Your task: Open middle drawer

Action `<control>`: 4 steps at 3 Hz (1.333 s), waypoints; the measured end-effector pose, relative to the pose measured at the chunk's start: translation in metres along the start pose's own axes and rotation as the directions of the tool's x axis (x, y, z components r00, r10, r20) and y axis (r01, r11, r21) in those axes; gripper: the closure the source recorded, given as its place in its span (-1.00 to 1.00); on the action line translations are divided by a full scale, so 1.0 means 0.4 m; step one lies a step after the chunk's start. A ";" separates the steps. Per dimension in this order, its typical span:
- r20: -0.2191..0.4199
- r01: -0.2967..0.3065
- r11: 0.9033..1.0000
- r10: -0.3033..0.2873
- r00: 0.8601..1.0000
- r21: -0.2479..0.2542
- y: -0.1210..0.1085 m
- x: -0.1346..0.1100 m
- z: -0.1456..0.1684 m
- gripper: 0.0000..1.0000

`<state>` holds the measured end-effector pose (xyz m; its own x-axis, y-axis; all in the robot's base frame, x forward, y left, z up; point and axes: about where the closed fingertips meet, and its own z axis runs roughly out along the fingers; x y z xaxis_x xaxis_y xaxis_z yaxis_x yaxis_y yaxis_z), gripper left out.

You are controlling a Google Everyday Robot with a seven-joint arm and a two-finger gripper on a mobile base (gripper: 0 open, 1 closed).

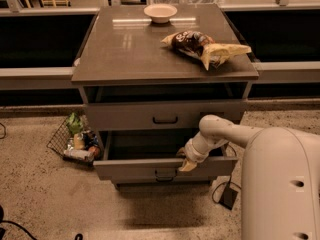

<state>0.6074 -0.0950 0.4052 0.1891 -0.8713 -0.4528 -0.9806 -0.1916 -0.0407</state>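
Note:
The middle drawer [130, 169] stands pulled out toward me, its dark inside showing behind the grey-brown front panel. Its small dark bar handle [165, 174] sits at the centre of the front. My gripper [186, 162] is at the top edge of that front panel, just right of the handle, with the white arm [220, 131] reaching in from the right. The upper drawer [125, 116] above it is pushed in. The lowest drawer is hidden under the open one.
On the cabinet top lie a white bowl [160, 12] and a snack bag [207, 46]. A wire basket of items [75, 141] sits on the floor at the cabinet's left. A dark box with a cable [229, 194] is on the floor at its right. My white body [280, 184] fills the lower right.

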 end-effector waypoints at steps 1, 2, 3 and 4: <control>-0.008 0.034 0.998 -0.035 0.999 -0.047 0.029 0.001 0.013 -0.91; -0.022 0.031 0.996 -0.033 0.999 -0.081 0.080 0.006 0.017 -1.00; -0.052 0.013 0.994 -0.019 0.998 -0.112 0.137 -0.002 0.017 -1.00; -0.070 -0.009 0.991 0.000 0.998 -0.130 0.180 -0.007 0.011 -0.49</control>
<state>0.5359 -0.1042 0.3996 0.1927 -0.9009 -0.3890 -0.9672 -0.2413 0.0797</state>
